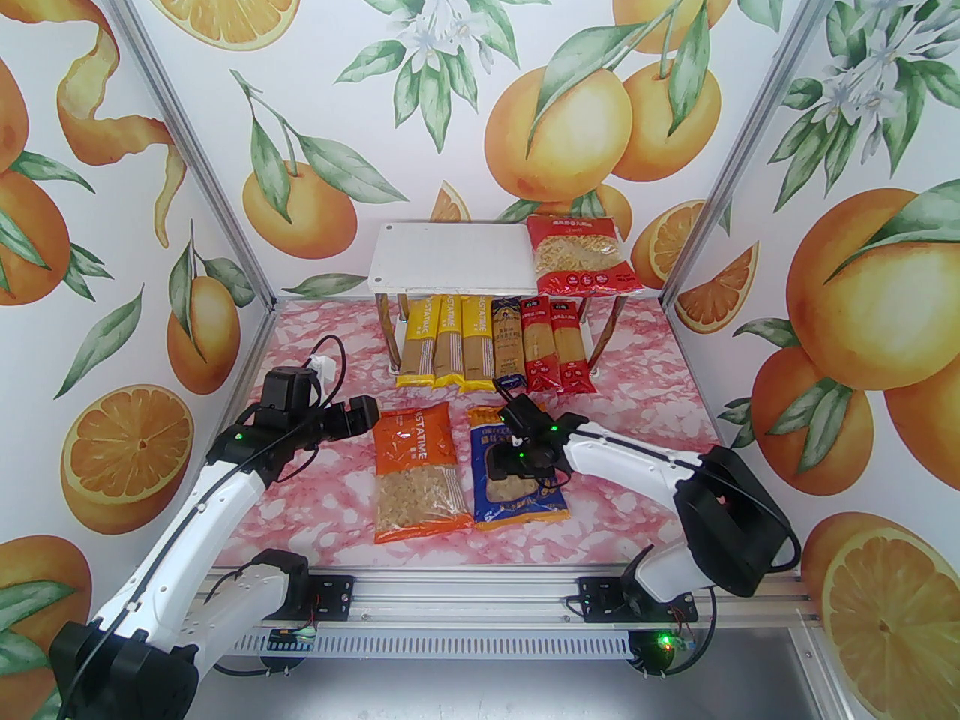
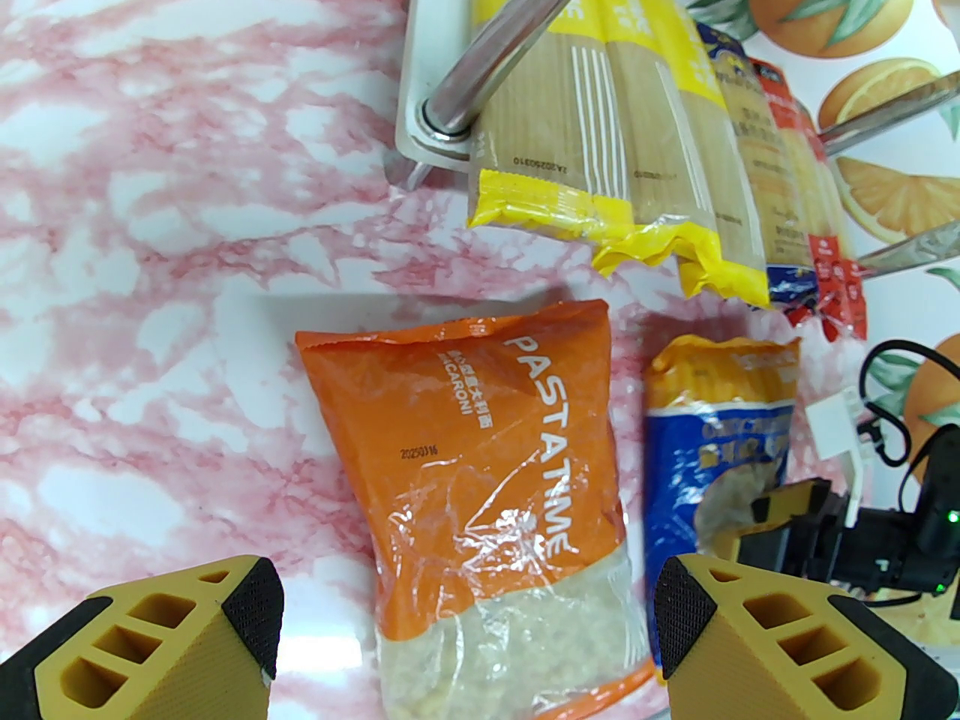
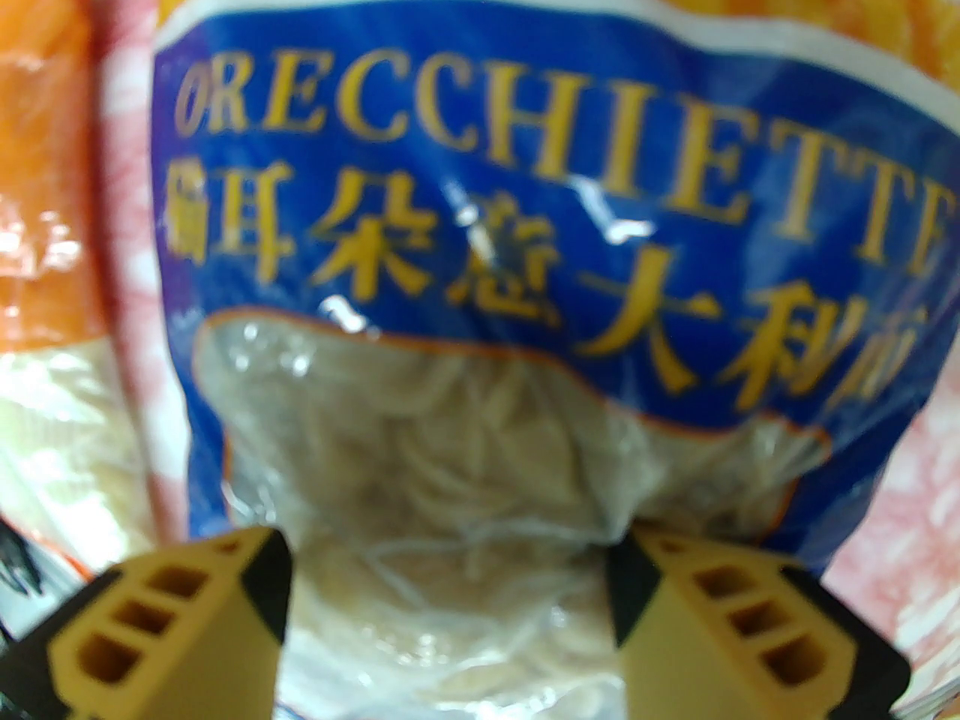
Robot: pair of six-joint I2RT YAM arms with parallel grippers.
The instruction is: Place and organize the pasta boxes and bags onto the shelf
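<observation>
Right end effector (image 1: 501,469) is down over the blue bag (image 1: 525,503). My fingers (image 3: 187,612) are apart and straddle the bag's clear window. That wrist view is blurred, so I cannot tell whether the pads touch the plastic.

The blue bag lies flat on the desk (image 1: 322,507), in front of the shelf (image 1: 450,259). It is just beside the orange bag (image 1: 416,473), which is on its left (a thin strip of desk shows between them). Both bags point lengthwise toward the shelf.

Left end effector (image 1: 367,417) hangs near the orange bag's far left corner, fingers apart with nothing gripped. From my left wrist camera the orange bag sits under the gap between the fingers.

On the shelf's lower tier are three yellow spaghetti packs (image 1: 448,342), then one dark blue pack (image 1: 506,346), then two red packs (image 1: 536,353). They lie side by side and touching, with their near ends sticking out past the board's front edge.

On the upper tier a red bag (image 1: 581,256) lies at the right end and overhangs the board's right edge.
</observation>
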